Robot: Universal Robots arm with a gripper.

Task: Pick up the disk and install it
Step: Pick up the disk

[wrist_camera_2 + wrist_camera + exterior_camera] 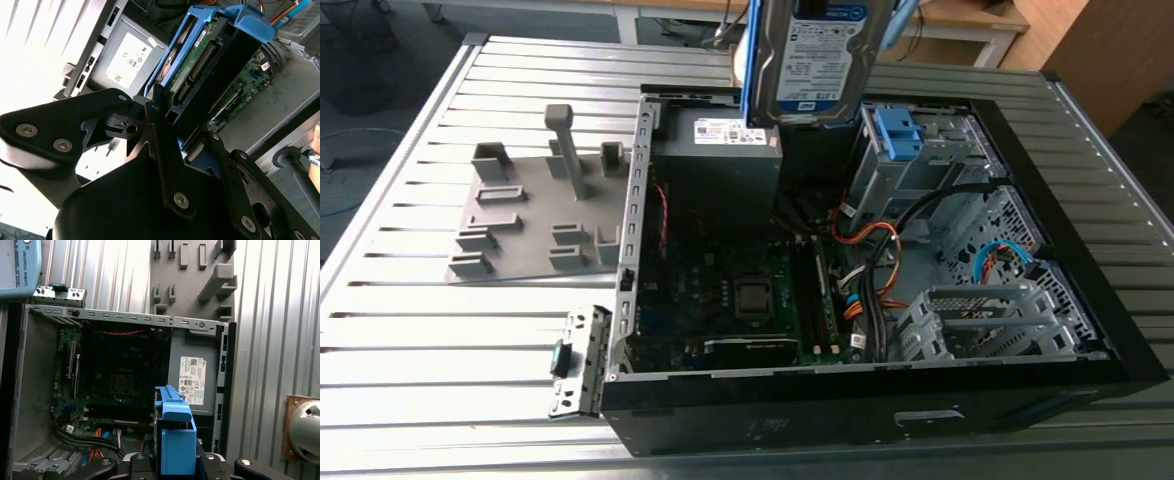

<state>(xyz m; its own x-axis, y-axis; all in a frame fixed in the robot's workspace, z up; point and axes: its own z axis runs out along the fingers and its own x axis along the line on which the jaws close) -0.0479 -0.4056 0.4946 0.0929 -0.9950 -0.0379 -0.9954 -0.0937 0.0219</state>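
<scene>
The disk (817, 60), a silver drive with a white-and-blue label and blue carrier rails, hangs upright in the air above the back of the open computer case (1087, 300). It is over the grey power supply box (716, 150) and beside the metal bay (927, 165) with its fixed blue bracket (897, 135). In the second wrist view my gripper (175, 125) is shut on the disk (200, 60), its black fingers (152, 120) clamping the blue rails, connector edge showing. In the first wrist view the disk's blue carrier (174, 440) stands edge-on over the case.
Inside the case lie the motherboard (734, 295), orange and blue cables (881, 250) and a second metal cage (974, 320). A grey fixture plate with upright pegs (534, 215) lies on the slatted metal table at the exterior view's left. A loose metal bracket (580, 360) leans by the case's corner.
</scene>
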